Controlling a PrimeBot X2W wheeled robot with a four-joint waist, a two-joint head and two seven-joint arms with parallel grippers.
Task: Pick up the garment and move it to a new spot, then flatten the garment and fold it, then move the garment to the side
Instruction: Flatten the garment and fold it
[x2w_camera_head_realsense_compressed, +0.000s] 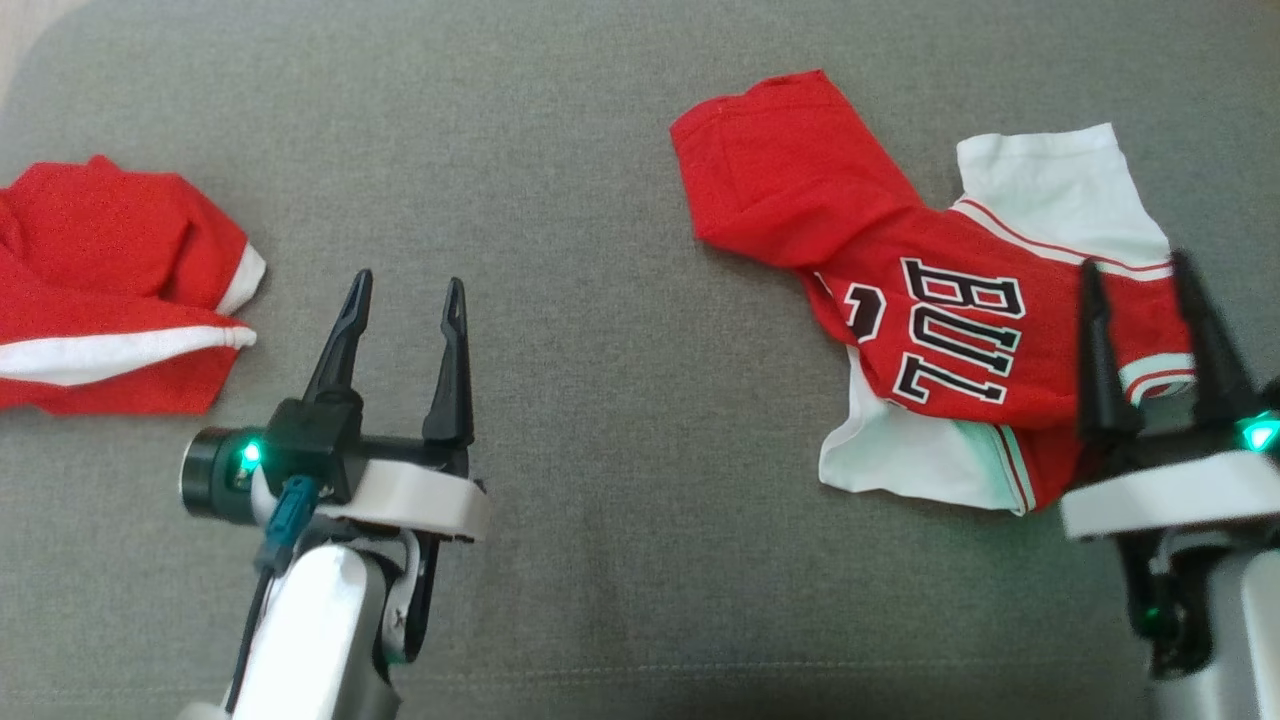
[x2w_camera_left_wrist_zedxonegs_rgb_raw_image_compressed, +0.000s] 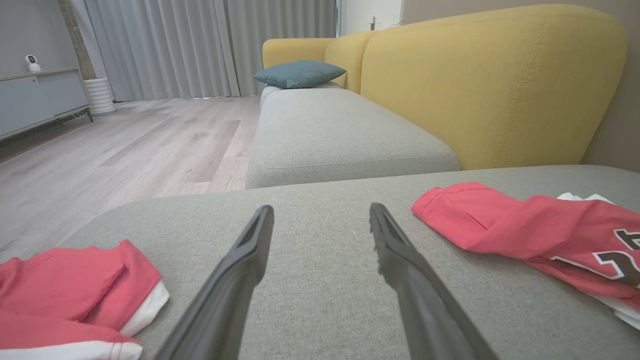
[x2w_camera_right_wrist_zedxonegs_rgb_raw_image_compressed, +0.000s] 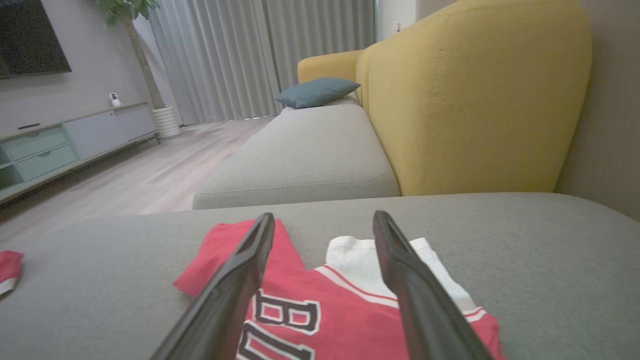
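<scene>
The garment is a red and white jersey with black lettering, lying crumpled on the grey cushion at the right. My right gripper hovers over its near right edge, fingers spread, nothing between them. Seen from the right wrist, the jersey lies just beneath and between the open fingers. My left gripper is open over bare cushion at the left centre, apart from any cloth. From the left wrist, the jersey sits to the right of its open fingers.
A second red and white garment lies bunched at the cushion's left edge, also in the left wrist view. Beyond the cushion stand a yellow sofa back, a grey seat with a blue pillow, and wooden floor.
</scene>
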